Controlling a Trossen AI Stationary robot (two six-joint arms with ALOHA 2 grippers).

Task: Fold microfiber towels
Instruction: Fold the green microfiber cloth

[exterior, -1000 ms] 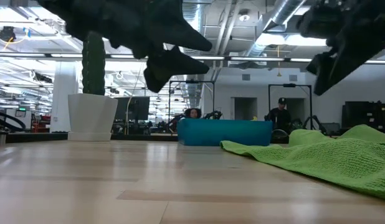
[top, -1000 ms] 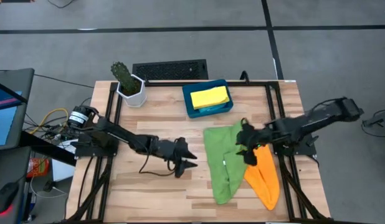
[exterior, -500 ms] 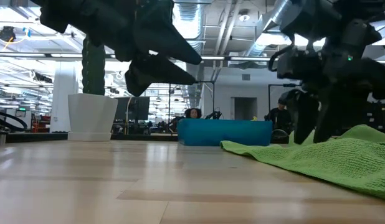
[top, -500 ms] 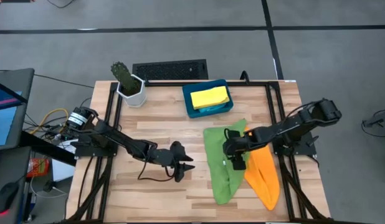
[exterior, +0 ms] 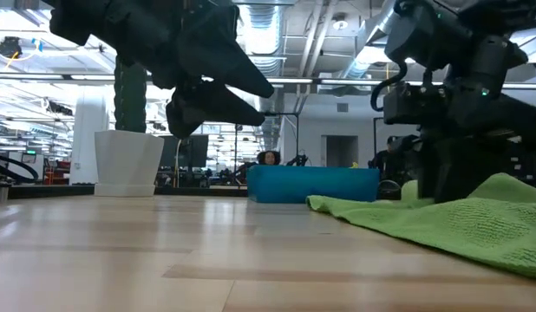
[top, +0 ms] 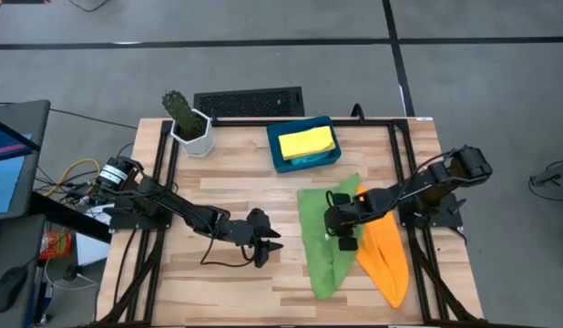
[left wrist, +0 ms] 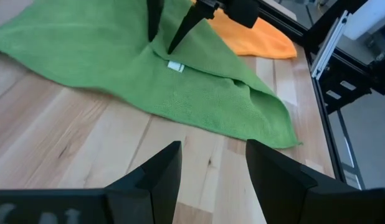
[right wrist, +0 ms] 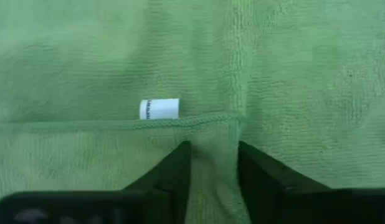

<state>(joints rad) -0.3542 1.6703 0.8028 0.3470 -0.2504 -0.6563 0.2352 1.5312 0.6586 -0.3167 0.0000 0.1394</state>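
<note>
the green towel [top: 321,246] lies right of centre in the high view, a long rumpled strip running from mid-frame down toward the lower edge, one flap folded over with a small white tag [right wrist: 159,109] beside its hemmed edge. the orange towel [top: 387,260] lies just right of it, touching, partly underneath. the yellow towel [top: 306,141] sits folded in the upper centre.

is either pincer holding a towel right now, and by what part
The right pincer is still closing on the green towel at a hemmed edge beside its white tag. The left pincer is open, holding nothing.
</note>
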